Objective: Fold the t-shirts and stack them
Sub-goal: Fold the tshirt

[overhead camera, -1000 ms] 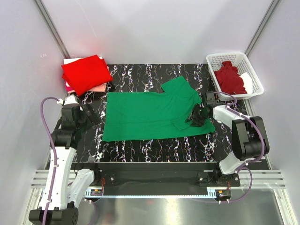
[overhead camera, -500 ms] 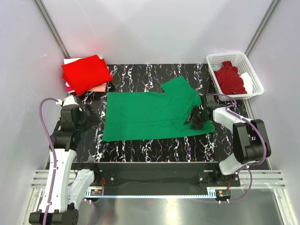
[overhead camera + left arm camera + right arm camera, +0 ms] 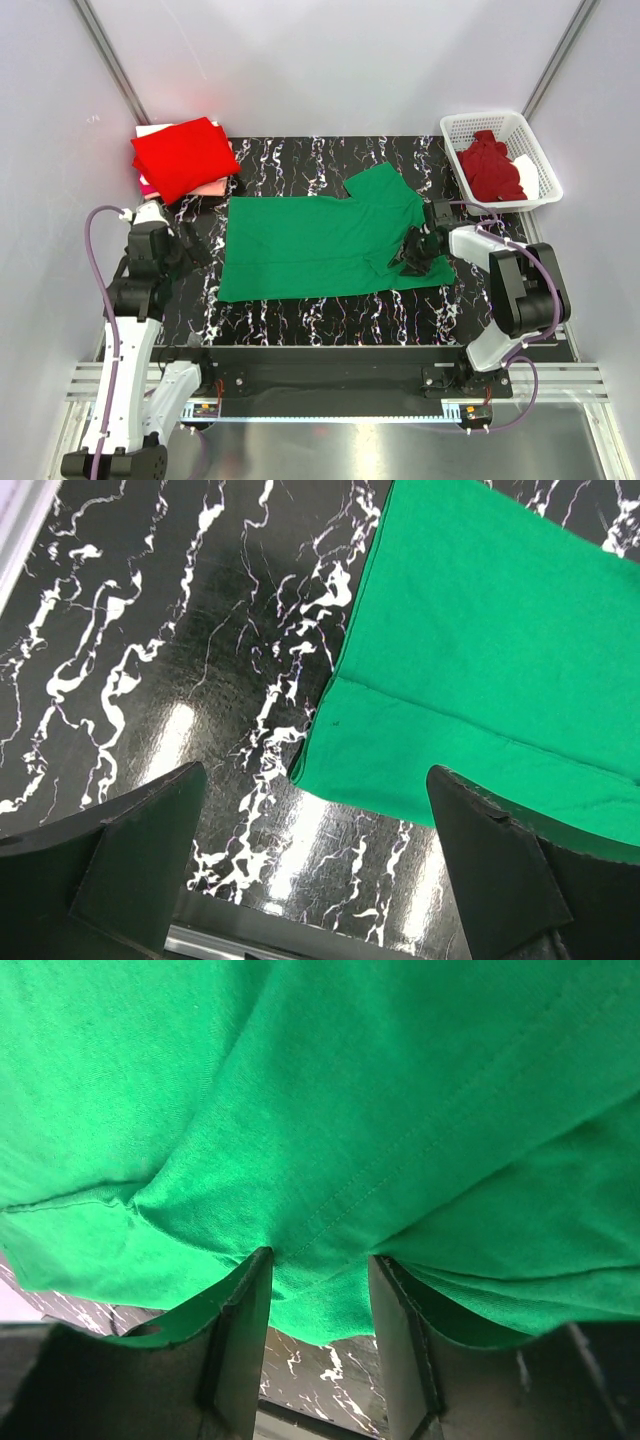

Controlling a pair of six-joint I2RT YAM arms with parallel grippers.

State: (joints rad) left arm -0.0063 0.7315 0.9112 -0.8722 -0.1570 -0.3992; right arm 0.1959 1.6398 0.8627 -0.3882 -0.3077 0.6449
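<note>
The emerald green t-shirt (image 3: pixel 320 245) lies spread flat across the black marbled table (image 3: pixel 300 315), one sleeve (image 3: pixel 385 190) pointing to the far side. My right gripper (image 3: pixel 415 250) is down on the shirt's right end by the near sleeve. In the right wrist view its fingers (image 3: pixel 240 1330) stand partly apart, with a fold of green cloth (image 3: pixel 320 1290) between them. My left gripper (image 3: pixel 190 245) is open and empty, just left of the shirt's left hem (image 3: pixel 400 760). A folded bright red t-shirt (image 3: pixel 183 157) lies on pale pink cloth (image 3: pixel 215 186) at the far left. A dark maroon t-shirt (image 3: pixel 490 168) fills the basket.
A white lattice basket (image 3: pixel 545 165) stands at the far right corner and holds white cloth (image 3: pixel 527 175) beside the maroon shirt. White walls enclose the table on three sides. The table's near edge (image 3: pixel 330 350) runs just in front of the arm bases.
My right gripper has slid a little on the shirt's right end, and the cloth there has bunched slightly. The left arm has barely moved.
</note>
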